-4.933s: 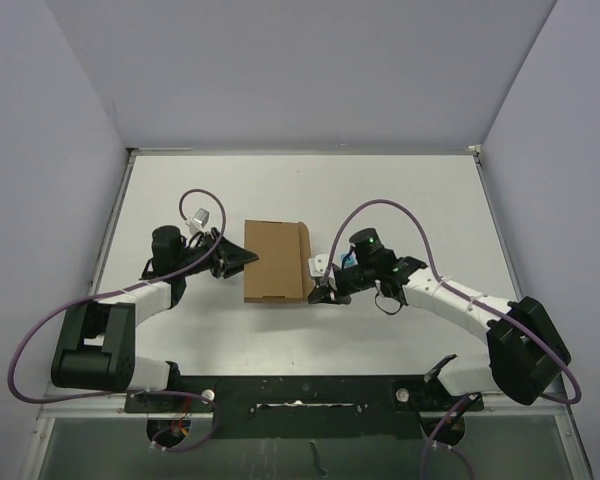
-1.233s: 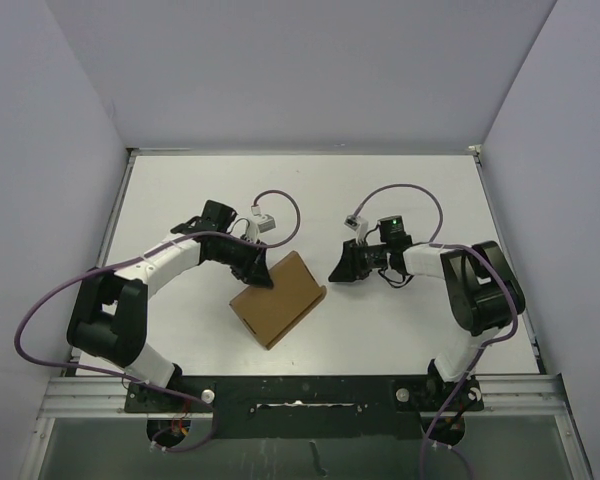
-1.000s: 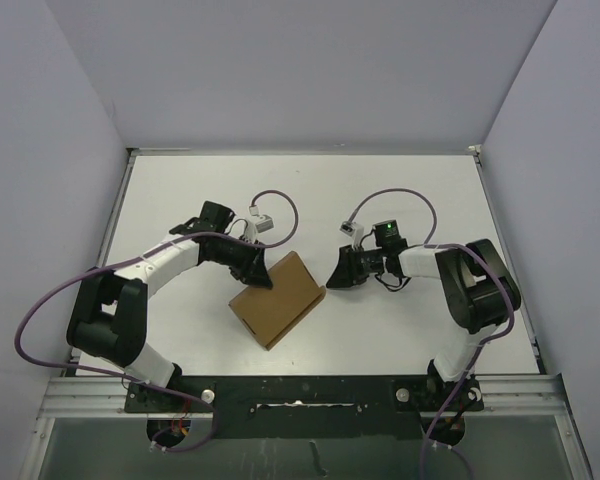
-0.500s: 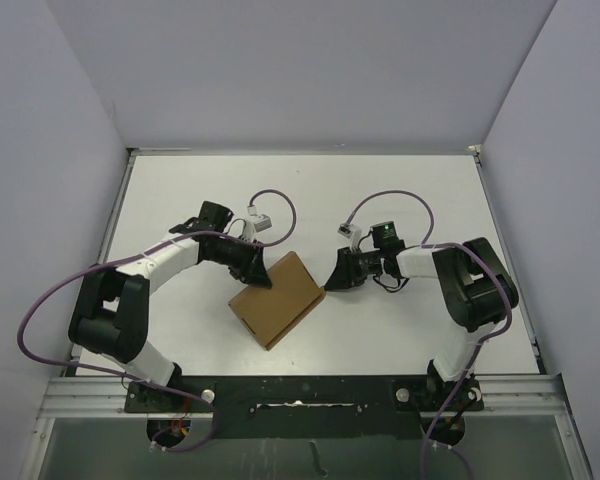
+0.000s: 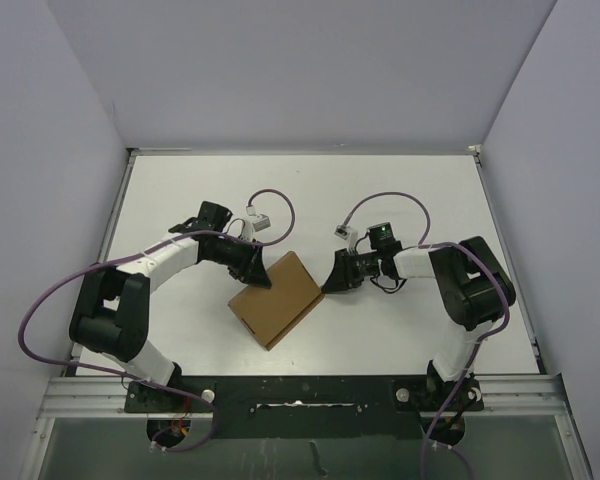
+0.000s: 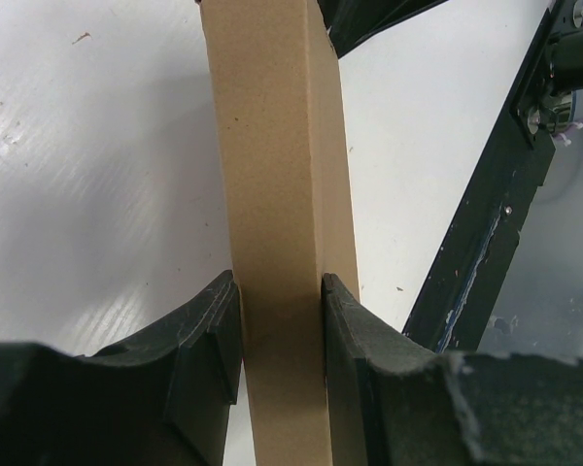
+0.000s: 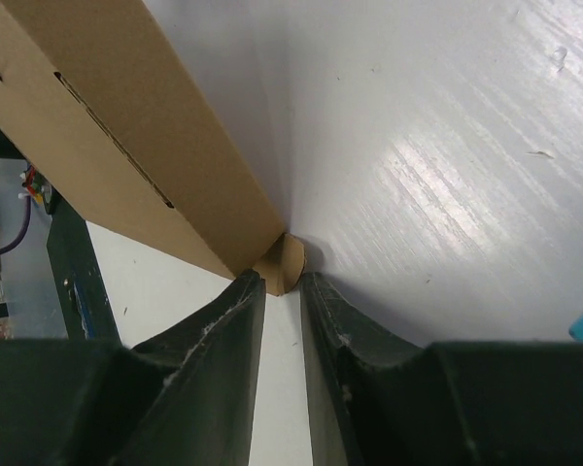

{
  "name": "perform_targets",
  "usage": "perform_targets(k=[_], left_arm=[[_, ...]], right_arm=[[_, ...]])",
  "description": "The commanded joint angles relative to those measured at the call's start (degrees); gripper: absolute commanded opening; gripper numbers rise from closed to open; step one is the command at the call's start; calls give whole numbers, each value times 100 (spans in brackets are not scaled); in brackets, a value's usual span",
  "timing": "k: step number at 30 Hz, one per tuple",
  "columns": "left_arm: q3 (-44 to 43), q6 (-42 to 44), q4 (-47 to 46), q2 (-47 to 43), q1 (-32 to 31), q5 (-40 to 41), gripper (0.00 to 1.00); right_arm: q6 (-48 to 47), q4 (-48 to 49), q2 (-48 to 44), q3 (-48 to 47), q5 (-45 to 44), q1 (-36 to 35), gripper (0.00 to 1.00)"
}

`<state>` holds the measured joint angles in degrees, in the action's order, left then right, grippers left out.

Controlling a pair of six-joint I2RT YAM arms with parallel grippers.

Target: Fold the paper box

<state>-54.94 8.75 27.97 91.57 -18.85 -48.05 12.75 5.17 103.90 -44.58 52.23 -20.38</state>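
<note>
**A:** How far along?

**B:** The box (image 5: 277, 300) looks mostly formed. It sits askew mid-worktop (image 5: 410, 190), with the left claw (image 5: 261, 277) clamped across it. I'd say the corner tab (image 7: 282, 264) remains. The right claw (image 5: 328, 286) is nearly together there, but I can't tell if it's pinching.

**A:** Count?

**B:** One box, one tab showing, two claws.

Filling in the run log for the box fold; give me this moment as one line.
left hand: shut on box | right hand: tips at box's corner tab, grip unclear | box: corner on table
</note>
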Motion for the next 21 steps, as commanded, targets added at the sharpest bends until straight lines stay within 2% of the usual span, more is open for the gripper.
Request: perform_targets(k=[1, 10, 21], left_arm=[[90, 440, -310, 199, 39, 566, 3], [46, 263, -341, 290, 128, 563, 2], [65, -24, -459, 274, 227, 475, 2]], right_arm=[[50, 100, 61, -64, 47, -53, 24], [-44, 160, 33, -81, 95, -128, 16], [-374, 163, -195, -110, -132, -194, 2]])
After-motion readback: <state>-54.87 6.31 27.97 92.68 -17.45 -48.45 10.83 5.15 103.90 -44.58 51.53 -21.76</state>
